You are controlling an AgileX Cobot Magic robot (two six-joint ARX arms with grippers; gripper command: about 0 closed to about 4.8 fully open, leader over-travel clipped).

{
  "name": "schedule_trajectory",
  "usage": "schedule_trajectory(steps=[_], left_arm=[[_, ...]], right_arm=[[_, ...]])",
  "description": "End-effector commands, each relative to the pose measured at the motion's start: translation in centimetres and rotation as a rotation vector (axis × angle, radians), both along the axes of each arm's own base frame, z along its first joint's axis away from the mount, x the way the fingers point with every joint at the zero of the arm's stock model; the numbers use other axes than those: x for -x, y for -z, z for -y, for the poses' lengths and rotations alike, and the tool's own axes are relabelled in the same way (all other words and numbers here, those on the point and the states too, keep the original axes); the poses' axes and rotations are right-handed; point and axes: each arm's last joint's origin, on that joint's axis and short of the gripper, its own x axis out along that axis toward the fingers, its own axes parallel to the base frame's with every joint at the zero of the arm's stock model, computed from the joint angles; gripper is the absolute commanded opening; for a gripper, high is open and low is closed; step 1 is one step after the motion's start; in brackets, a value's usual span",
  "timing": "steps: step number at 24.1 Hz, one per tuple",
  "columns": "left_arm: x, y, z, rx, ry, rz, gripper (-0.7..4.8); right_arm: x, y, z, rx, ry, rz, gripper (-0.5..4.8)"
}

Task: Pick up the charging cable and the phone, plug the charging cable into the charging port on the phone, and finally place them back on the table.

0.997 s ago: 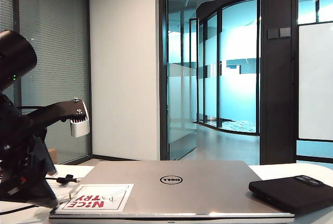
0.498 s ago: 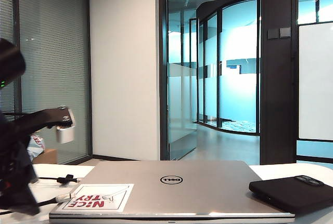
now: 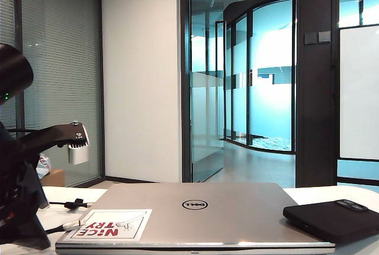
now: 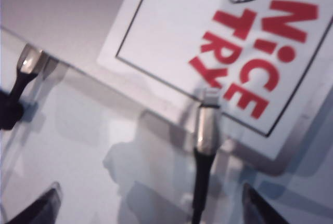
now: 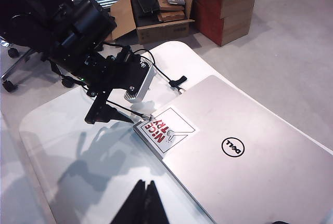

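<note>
Charging cable point(image 4: 206, 130): lying on the table point(image 4: 78, 146), long axis running toward the laptop point(image 3: 195, 213), silvery plug tip resting against the sticker point(image 4: 234, 47) corner.

Left gripper point(image 4: 148, 206): hovering over the plug, jaws standing wide, gripping nothing.

Right gripper point(image 5: 143, 203): hanging high above the table, fingers pressed together, empty.

Phone point(image 3: 333, 218): lying flat on the right end of the laptop, appearing in the exterior view and just barely in the right wrist view.
</note>
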Motion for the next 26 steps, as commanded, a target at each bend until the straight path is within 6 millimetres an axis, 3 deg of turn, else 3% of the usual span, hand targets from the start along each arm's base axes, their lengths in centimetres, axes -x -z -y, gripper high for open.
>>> schedule_trajectory(steps=[1,26], left_arm=[[-0.05,-0.07,0.04,0.004,0.003,0.007,4.38],[-0.03,0.59,0.04,-0.004,0.003,-0.021,4.35]], right_arm=[[0.01,-0.39,0.01,-0.019,-0.003,0.021,-0.02],[0.00,-0.39,0.01,-0.019,-0.002,0.021,-0.01]])
